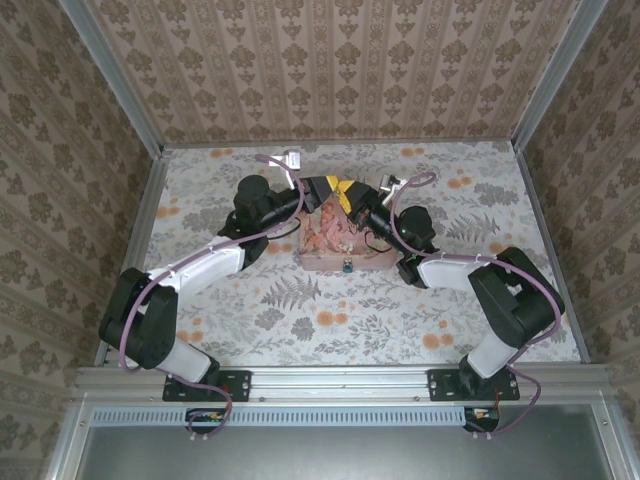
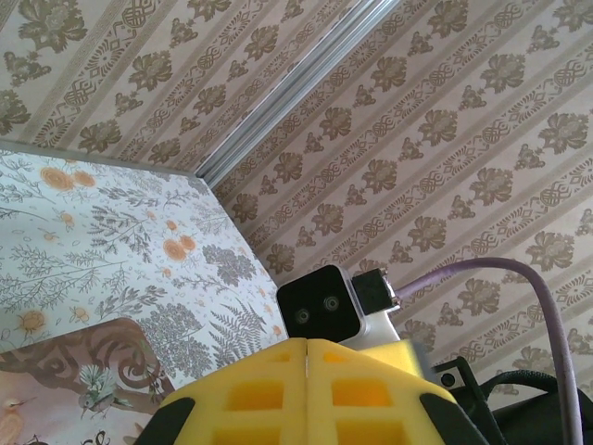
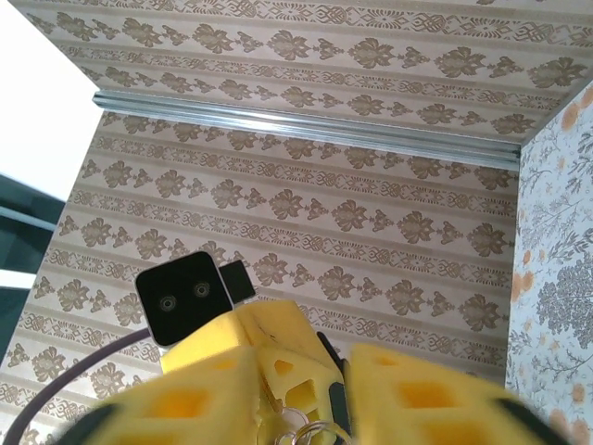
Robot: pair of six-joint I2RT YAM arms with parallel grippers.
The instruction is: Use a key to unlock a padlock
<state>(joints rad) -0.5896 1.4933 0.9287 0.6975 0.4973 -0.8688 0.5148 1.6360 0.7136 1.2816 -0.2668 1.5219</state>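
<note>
Enclosure: three papered walls (image 1: 330, 70) with a brown damask stripe, joined by aluminium rails. Tabletop (image 1: 300, 320), count one, covered in a grey fern print with orange flowers. Arms, count two: left arm (image 1: 190, 275) reaches in from 8 o'clock and right arm (image 1: 480, 275) from 4 o'clock, both converging above the centre of the tabletop. Pink illustrated tin (image 1: 325, 240), count one, lies flat at the centre; one of its corners shows at the lower left of the left wrist view. End effectors, count two, meet tip to tip over the 12 o'clock side of the tin. Left end effector (image 2: 306, 389): clenched, its yellow fingers pressed together with only a thin seam between them; I cannot tell whether anything is pinched inside. Right end effector (image 3: 301, 408): released, its yellow fingers standing apart, with the tip of the left end effector in the gap. Wrist cameras, count two, each black-faced and looking at the other. Padlock (image 1: 347, 267), count one: a tiny dark body with a teal glint, at the tin's 6 o'clock edge, apart from both end effectors and on the 6 o'clock side of them. Small silvery ring (image 3: 310, 431), count one, sits low between the right fingers, cut off by the frame edge; whether it belongs to the key I cannot tell.
</note>
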